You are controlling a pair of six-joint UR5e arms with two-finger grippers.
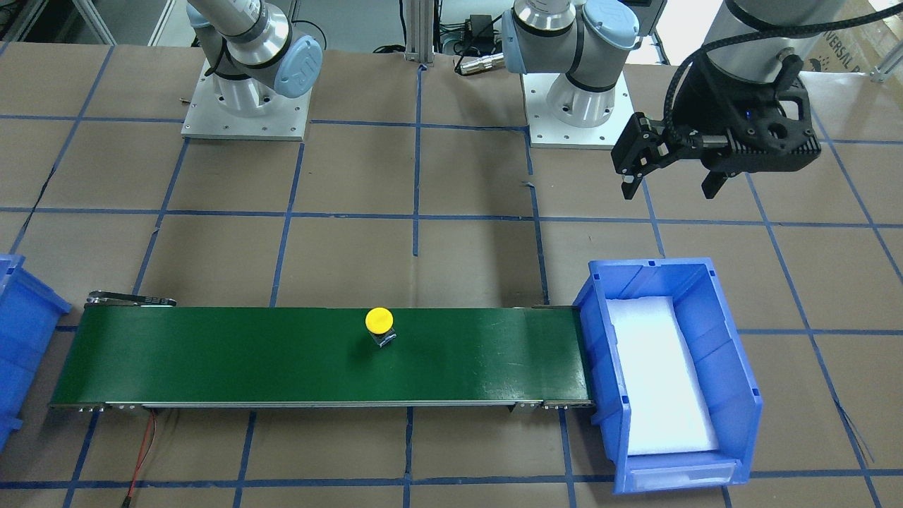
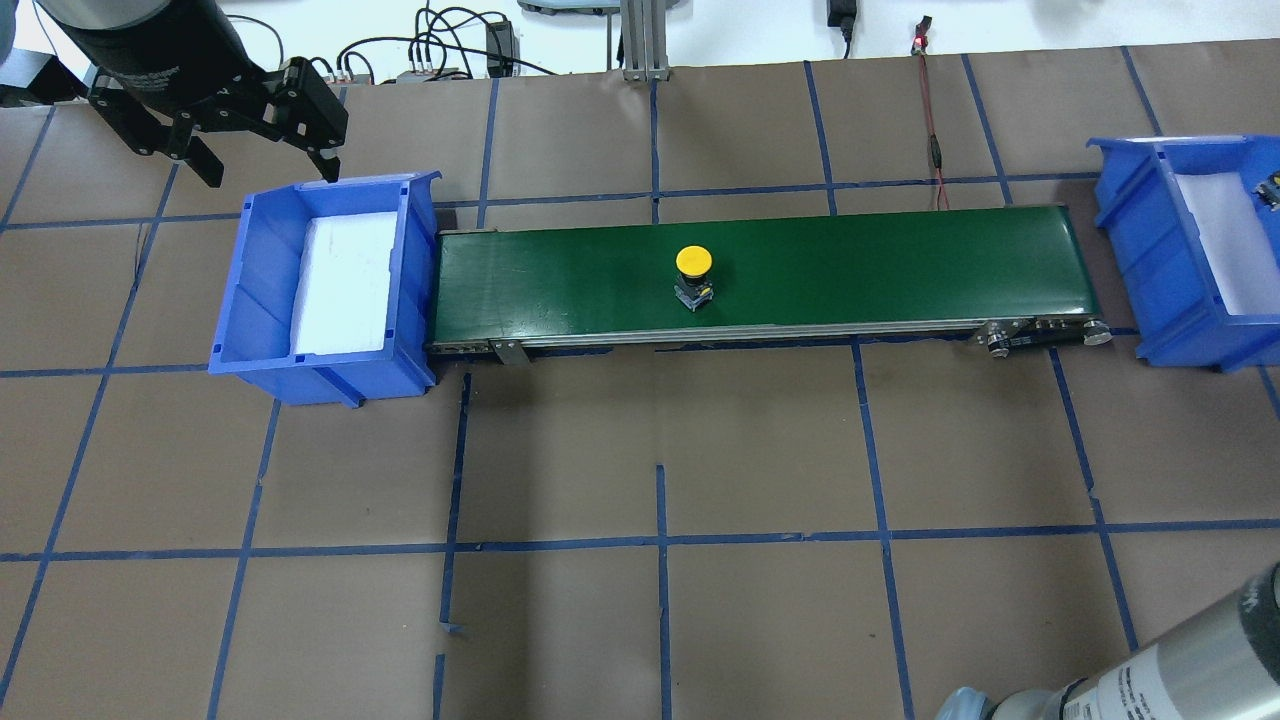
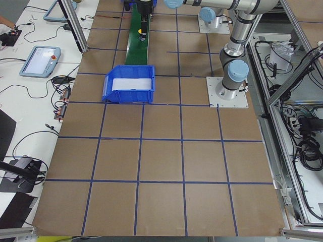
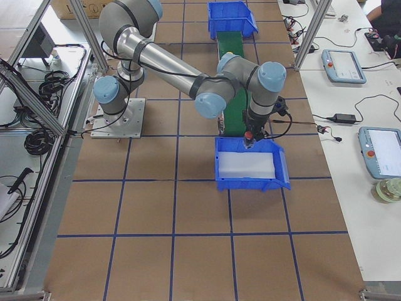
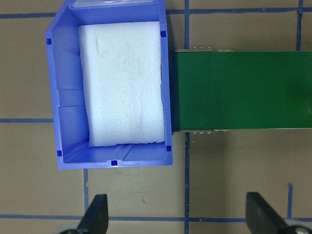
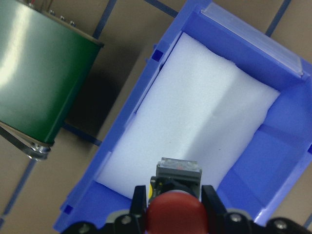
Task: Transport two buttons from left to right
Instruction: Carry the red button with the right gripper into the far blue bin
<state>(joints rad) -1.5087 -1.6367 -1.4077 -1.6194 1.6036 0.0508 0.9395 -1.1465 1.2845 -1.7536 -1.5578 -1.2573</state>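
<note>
The yellow-capped button (image 1: 379, 323) stands upright near the middle of the green conveyor belt (image 1: 247, 353); it also shows in the overhead view (image 2: 693, 268). My right gripper (image 6: 174, 204) is shut on the red-capped button (image 6: 175, 214), its grey contact block pointing down over the white foam (image 6: 204, 122) of the right blue bin (image 6: 141, 122). In the right-side view the right gripper (image 4: 249, 137) hangs over that bin (image 4: 282, 175). My left gripper (image 1: 670, 185) is open and empty, raised beside the left blue bin (image 1: 734, 339), as in the overhead view (image 2: 268, 160).
The left bin (image 2: 240, 300) holds only a white foam pad (image 5: 124, 83) and sits against the belt's left end (image 5: 239, 90). The right bin (image 2: 1140, 230) sits past the belt's other end. The table is brown paper with blue tape lines. A red wire (image 2: 935, 140) runs behind the belt.
</note>
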